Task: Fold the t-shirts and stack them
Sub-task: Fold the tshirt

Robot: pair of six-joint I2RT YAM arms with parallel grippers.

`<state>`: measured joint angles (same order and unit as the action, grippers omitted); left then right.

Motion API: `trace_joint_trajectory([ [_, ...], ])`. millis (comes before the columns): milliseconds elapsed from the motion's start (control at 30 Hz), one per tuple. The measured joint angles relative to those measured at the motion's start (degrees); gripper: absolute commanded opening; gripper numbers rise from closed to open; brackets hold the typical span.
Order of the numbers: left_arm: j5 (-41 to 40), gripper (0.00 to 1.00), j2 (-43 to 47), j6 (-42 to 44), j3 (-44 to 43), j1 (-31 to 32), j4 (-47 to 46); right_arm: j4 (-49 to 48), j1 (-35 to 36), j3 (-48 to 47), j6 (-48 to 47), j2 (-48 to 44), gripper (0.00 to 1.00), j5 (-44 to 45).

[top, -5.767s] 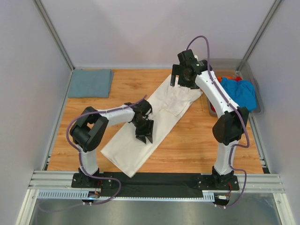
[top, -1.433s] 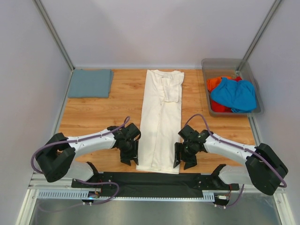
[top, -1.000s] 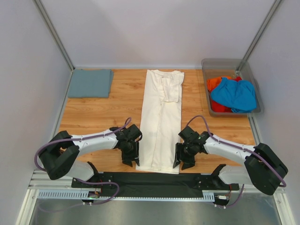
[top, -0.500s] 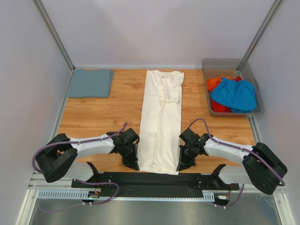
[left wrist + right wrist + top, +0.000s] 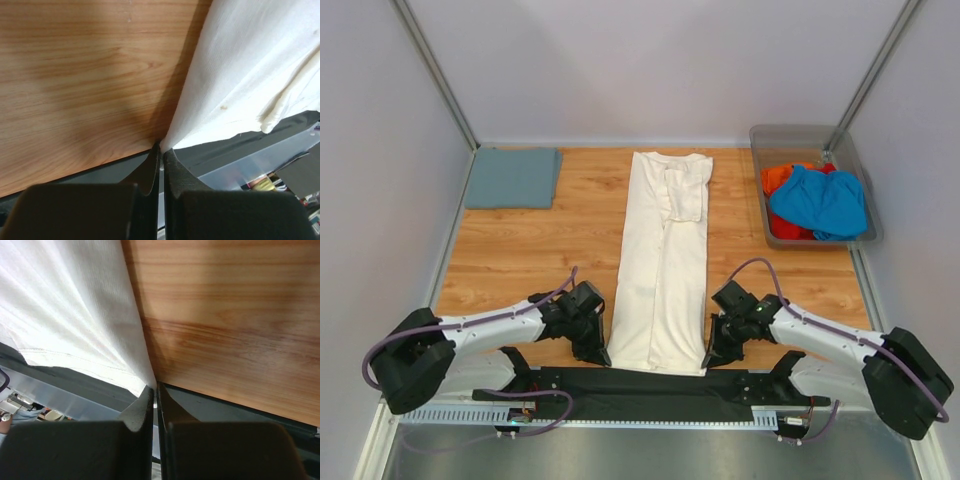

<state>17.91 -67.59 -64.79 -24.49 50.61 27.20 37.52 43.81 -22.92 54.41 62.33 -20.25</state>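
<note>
Cream shirt [image 5: 660,250]: folded into a long strip, flat on the desk [image 5: 520,260].
Left fingers [image 5: 150,172]: pinched shut on the shirt's near left corner.
Right fingers [image 5: 142,407]: pinched shut on the shirt's near right corner.

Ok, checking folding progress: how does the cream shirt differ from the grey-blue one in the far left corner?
The cream shirt is a long narrow strip; the grey-blue shirt a compact rectangle. The left gripper and right gripper pinch the cream shirt's near corners; the grey-blue shirt lies untouched. Both lie on the table.
</note>
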Motion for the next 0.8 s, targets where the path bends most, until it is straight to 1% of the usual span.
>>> trace_joint_trajectory([
  [133, -0.09, 0.0, 2.73, -0.33, 0.02, 0.02, 0.55, 0.15, 0.0, 0.17, -0.07, -1.53, 0.0, -0.28],
  [200, -0.68, 0.0, 3.93, -0.33, -1.14, 0.02, 2.03, 1.73, -0.17, -0.48, -0.35, -3.45, 0.0, 0.11],
  [267, -1.86, 0.0, 4.07, 0.2, -4.79, -0.11, 5.01, 3.76, -2.03, -2.19, -1.46, -4.15, 0.0, 0.26],
  [333, -2.54, 0.0, 2.73, 1.46, -10.86, -2.03, 7.8, 6.08, -6.78, -5.6, -3.93, -2.71, 0.0, 0.76],
  [433, -2.6, 0.0, -2.12, 4.42, -20.59, -8.37, 8.61, 7.74, -15.43, -13.0, -8.66, 4.04, 0.0, 0.63],
  [567, -1.9, 0.0, -13.38, 9.94, -33.27, -16.81, 9.31, 9.97, -24.57, -27.41, -15.47, 18.51, 0.0, 0.2],
  [633, -1.27, 0.0, -20.06, 12.59, -39.89, -19.56, 10.56, 10.29, -27.02, -35.98, -18.58, 26.36, 0.0, 0.09],
  [800, 1.4, 0.0, -35.5, 17.7, -54.8, -24.65, 11.69, 12.55, -31.36, -51.6, -22.71, 40.13, 0.0, -0.68],
])
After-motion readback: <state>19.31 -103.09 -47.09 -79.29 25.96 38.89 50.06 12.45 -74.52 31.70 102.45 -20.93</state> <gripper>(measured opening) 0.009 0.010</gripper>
